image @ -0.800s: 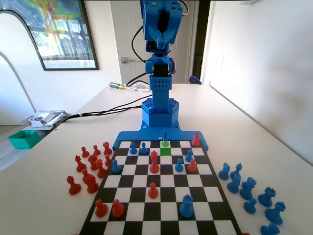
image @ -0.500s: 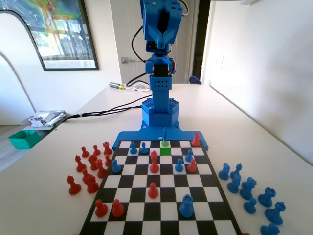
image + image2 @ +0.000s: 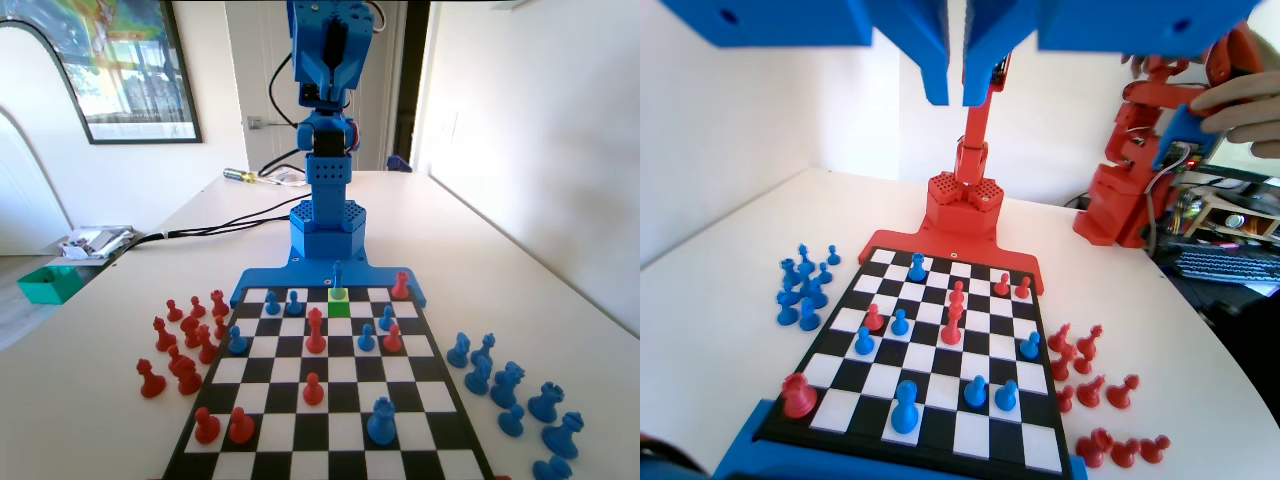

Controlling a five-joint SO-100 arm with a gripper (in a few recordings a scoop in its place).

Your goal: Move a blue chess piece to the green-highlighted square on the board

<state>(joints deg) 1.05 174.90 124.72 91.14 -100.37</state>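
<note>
Blue chess piece upright on green-highlighted square; jaws raised, part open, empty.

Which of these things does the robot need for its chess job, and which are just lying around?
For the job:
- slim blue chess piece
- green-highlighted square
- board
- fingers

Just lying about:
- red pieces off the board
- blue pieces off the board
- screwdriver
- green tray
</note>
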